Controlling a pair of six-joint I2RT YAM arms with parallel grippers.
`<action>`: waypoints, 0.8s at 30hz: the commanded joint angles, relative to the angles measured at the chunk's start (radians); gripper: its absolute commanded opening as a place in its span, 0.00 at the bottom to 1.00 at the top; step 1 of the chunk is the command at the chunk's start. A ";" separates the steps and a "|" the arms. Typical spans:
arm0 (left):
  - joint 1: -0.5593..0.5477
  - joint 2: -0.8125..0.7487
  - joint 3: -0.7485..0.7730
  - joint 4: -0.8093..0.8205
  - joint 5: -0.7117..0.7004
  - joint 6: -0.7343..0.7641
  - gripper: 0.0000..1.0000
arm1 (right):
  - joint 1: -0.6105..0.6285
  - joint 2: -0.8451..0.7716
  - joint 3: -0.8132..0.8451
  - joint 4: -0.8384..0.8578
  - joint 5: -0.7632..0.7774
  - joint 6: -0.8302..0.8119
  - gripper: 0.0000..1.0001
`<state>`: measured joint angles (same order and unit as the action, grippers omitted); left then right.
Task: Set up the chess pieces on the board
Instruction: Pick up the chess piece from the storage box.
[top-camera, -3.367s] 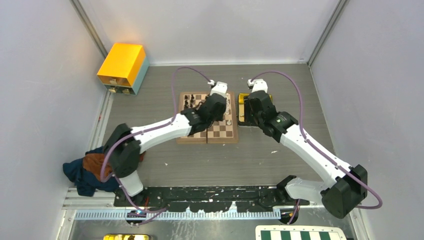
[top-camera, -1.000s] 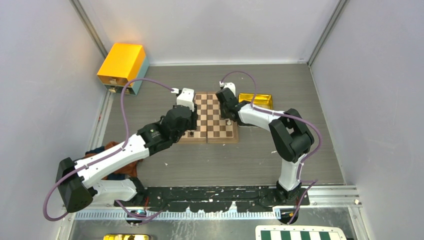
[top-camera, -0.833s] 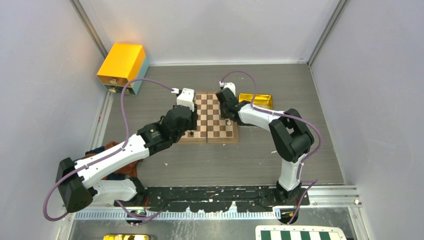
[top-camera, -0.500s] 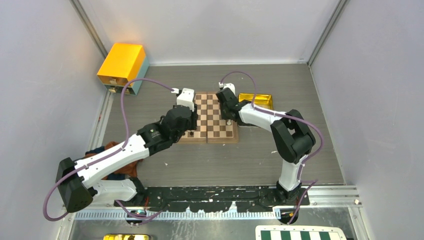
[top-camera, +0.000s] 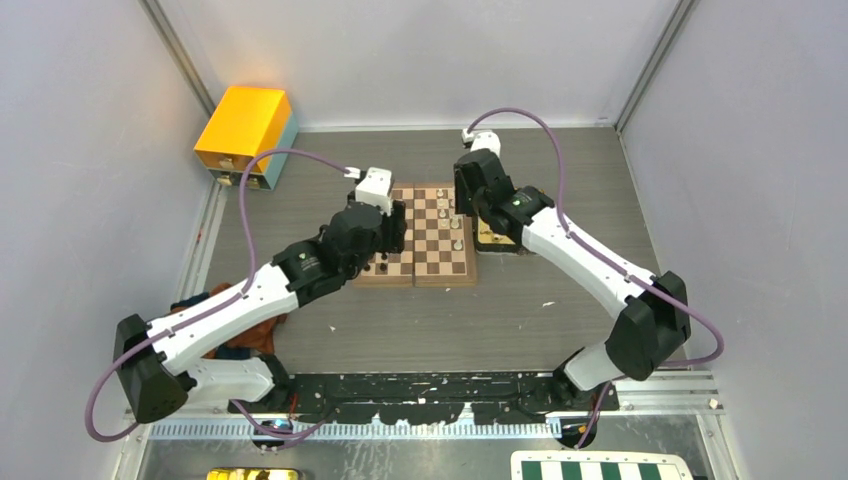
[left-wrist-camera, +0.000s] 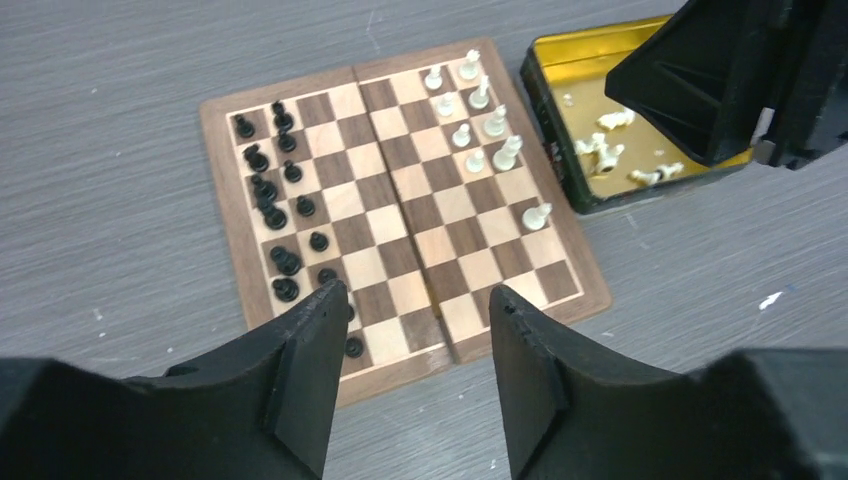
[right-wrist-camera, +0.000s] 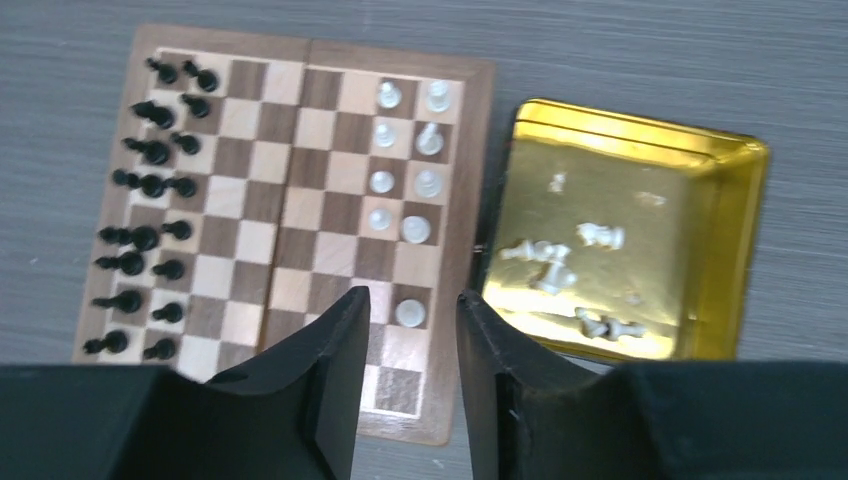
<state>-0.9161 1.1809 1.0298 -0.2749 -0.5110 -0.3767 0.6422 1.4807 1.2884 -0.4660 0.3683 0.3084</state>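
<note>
- Wrist views show what the top view hides. Black pieces (left-wrist-camera: 275, 215) fill two columns along the 9 o'clock edge of the board (left-wrist-camera: 400, 215). White pieces (left-wrist-camera: 475, 130) stand in two short columns toward 2 o'clock, with one more alone near 4 o'clock.
- The right wrist view looks straight into the gold tray (right-wrist-camera: 640, 130), just beside the board at 3 o'clock. Several white pieces lie loose on its floor.
- Left gripper (left-wrist-camera: 415, 300) hangs over the board's 9 o'clock half, fingers spread, nothing between them.
- Right gripper (right-wrist-camera: 410, 300) is likewise parted and empty, over the board's 1 o'clock corner.
- From the top, the left arm (top-camera: 300, 270) covers the black side and the right arm (top-camera: 580, 255) covers most of the tray.
- Orange box (top-camera: 245, 125) sits at 10 o'clock, well apart from the board. A green-and-white checkered board (top-camera: 600, 468) shows at 5 o'clock.
</note>
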 joint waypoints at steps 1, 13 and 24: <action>-0.001 0.037 0.088 0.029 0.077 0.041 0.62 | -0.066 0.009 0.028 -0.088 0.066 0.004 0.45; 0.105 0.072 0.119 -0.065 0.311 0.050 0.89 | -0.209 0.165 0.069 -0.098 -0.013 0.048 0.50; 0.172 0.086 0.106 -0.076 0.356 0.052 0.89 | -0.254 0.311 0.058 -0.046 -0.078 0.068 0.46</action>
<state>-0.7639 1.2686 1.1275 -0.3691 -0.1898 -0.3325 0.4007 1.7760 1.3167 -0.5632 0.3153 0.3550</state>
